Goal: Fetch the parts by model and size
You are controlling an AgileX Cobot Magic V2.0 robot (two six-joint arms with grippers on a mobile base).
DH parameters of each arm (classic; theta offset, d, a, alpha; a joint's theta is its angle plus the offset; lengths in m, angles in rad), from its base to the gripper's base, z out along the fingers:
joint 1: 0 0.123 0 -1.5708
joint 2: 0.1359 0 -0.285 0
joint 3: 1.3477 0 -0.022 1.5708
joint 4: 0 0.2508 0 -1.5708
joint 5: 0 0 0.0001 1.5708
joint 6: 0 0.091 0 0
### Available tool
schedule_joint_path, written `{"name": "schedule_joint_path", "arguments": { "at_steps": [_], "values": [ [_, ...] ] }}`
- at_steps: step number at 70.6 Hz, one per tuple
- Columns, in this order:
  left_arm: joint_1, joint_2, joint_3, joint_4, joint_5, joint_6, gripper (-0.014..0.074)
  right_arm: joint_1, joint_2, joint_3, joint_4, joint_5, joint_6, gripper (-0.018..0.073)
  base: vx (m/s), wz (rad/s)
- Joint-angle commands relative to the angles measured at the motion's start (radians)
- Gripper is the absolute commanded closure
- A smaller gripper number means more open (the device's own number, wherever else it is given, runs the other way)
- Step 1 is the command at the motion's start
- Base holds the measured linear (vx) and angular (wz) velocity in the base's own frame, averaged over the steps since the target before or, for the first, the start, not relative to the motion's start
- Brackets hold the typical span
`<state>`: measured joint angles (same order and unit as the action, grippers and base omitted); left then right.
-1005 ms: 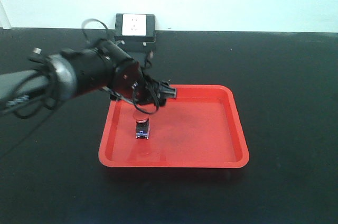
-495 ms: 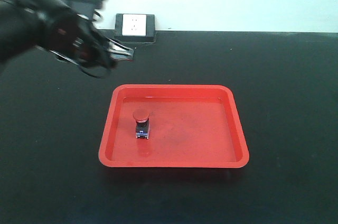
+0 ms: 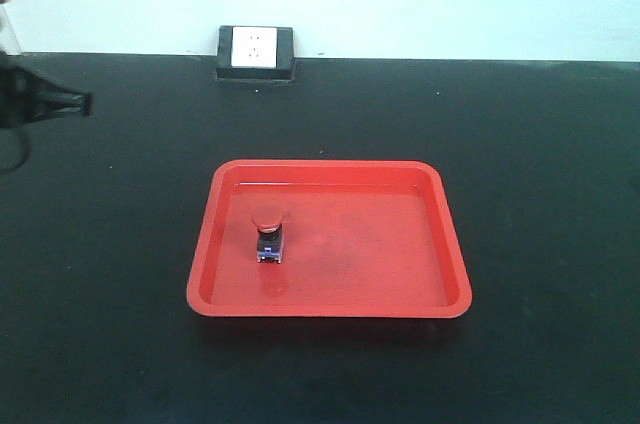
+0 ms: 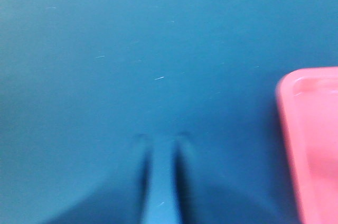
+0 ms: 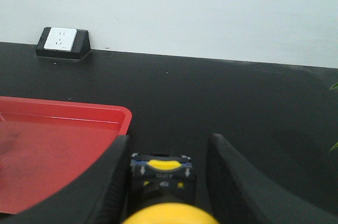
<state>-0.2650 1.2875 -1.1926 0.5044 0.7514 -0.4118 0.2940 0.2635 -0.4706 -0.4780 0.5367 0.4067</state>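
A red-capped push-button switch (image 3: 267,234) stands upright in the left half of the red tray (image 3: 440,244). My left gripper (image 3: 62,104) hangs at the far left edge of the front view, well clear of the tray. In the blurred left wrist view, its fingers (image 4: 143,171) stand a narrow gap apart over bare table, holding nothing. My right gripper (image 5: 169,139) is shut on a yellow-capped push-button switch (image 5: 161,168). It holds the switch by the cap, base pointing away, just right of the tray corner (image 5: 119,115). The right arm is out of the front view.
A black wall-socket box (image 3: 255,52) sits at the back edge of the black table, against the pale wall. The tray's edge (image 4: 309,129) shows at the right of the left wrist view. A plant leaf tip (image 5: 334,86) pokes in at far right.
The left arm has pulled back from over the tray, up and to the left, out to the frame's left edge. The red-capped switch stays put in the tray.
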Motion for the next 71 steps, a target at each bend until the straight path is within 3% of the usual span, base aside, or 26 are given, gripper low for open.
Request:
{"name": "schedule_joint_path", "arguments": {
  "at_steps": [1, 14, 39, 57, 71],
  "values": [
    [0.005, -0.142, 0.076, 0.047, -0.161, -0.002, 0.0603, -0.005, 0.018, -0.028, -0.026, -0.076, -0.007, 0.0561, 0.00, 0.00],
    [0.005, -0.353, 0.259, 0.072, -0.273, -0.002, 0.0603, -0.005, 0.018, -0.028, -0.026, -0.076, -0.007, 0.0561, 0.00, 0.00],
    [0.005, -0.730, 0.552, 0.064, -0.283, 0.003, 0.0603, -0.005, 0.018, -0.028, -0.026, -0.083, -0.007, 0.0561, 0.00, 0.00],
    [0.005, -0.982, 0.674, 0.062, -0.340, 0.044, 0.0603, -0.005, 0.018, -0.028, -0.026, -0.084, -0.007, 0.0561, 0.00, 0.00],
    [0.005, -1.055, 0.713, 0.060, -0.350, 0.044, 0.0603, -0.005, 0.018, -0.028, -0.026, -0.084, -0.007, 0.0561, 0.00, 0.00]
  ]
}}
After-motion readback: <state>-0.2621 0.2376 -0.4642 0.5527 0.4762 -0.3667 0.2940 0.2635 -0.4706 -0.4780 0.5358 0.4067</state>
